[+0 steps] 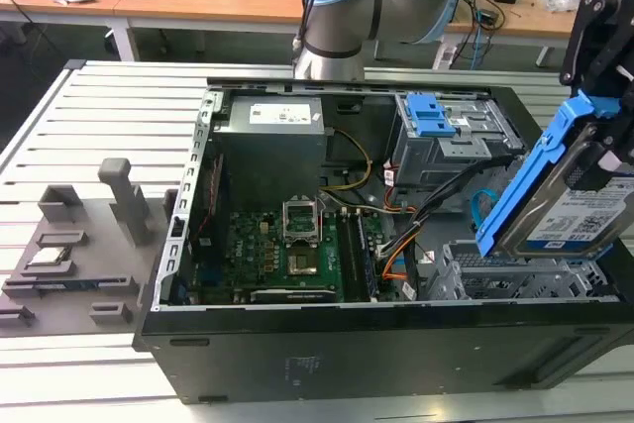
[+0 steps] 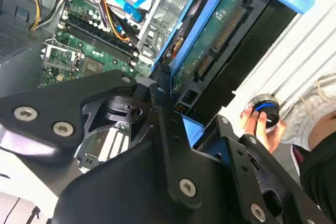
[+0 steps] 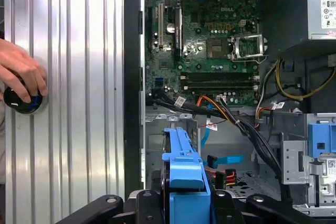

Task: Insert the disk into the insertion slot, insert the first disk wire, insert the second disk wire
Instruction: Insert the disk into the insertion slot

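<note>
bench: slatted metal table carrying the open pc case.
disk: tilted just above the insertion slot, not yet seated.
gripper: clamped on the disk's blue frame.
handling: i judge it heavy, stiff, shock-sensitive; i'd grip frame edges only.
</note>
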